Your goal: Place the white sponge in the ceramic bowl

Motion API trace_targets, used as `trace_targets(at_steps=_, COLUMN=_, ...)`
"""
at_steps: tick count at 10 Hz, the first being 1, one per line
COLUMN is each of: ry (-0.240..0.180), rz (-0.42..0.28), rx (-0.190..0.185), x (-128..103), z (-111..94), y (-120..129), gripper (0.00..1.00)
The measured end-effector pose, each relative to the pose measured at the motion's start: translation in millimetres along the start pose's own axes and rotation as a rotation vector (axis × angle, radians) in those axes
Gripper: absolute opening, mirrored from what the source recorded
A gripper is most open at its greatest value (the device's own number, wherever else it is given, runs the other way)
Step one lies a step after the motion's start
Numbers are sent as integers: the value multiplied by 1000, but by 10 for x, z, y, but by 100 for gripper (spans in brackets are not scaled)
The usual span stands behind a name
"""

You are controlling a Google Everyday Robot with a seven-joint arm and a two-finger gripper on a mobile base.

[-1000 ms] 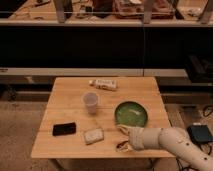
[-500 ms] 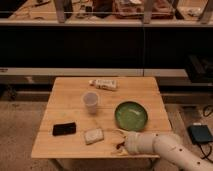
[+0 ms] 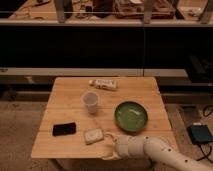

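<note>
gripper [image 3: 109,148] low over the near tabletop [image 3: 65,102] edge, jaws open, holding nothing, just right of the white sponge [image 3: 93,135], which lies flat between the black slab [image 3: 64,129] at left and the ceramic bowl [image 3: 131,116] at right, slightly farther

The 1 white arm enters from the near right, extended left. Its gripper [image 3: 108,148] sits low, its 2 fingers apparently spread apart.
</note>
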Motion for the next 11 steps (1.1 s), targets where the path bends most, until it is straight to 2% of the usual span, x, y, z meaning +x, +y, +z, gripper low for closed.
trace_targets(at_steps=1, ry=-7, rz=-2, rx=-3, x=9, z=71, y=15, gripper=65)
trace_targets(at_steps=3, ry=-8, rz=-32, rx=13, x=30, z=165, y=-7, gripper=65)
trace_targets(at_steps=6, ry=18, rz=-54, rx=34, x=129, z=246, y=-56, gripper=65)
trace_targets(at_steps=8, ry=40, rz=-42, rx=43, x=182, z=296, y=-128, gripper=65)
trace_targets(at_steps=11, ry=43, rz=-7, rx=72, x=222, z=321, y=-215, gripper=65)
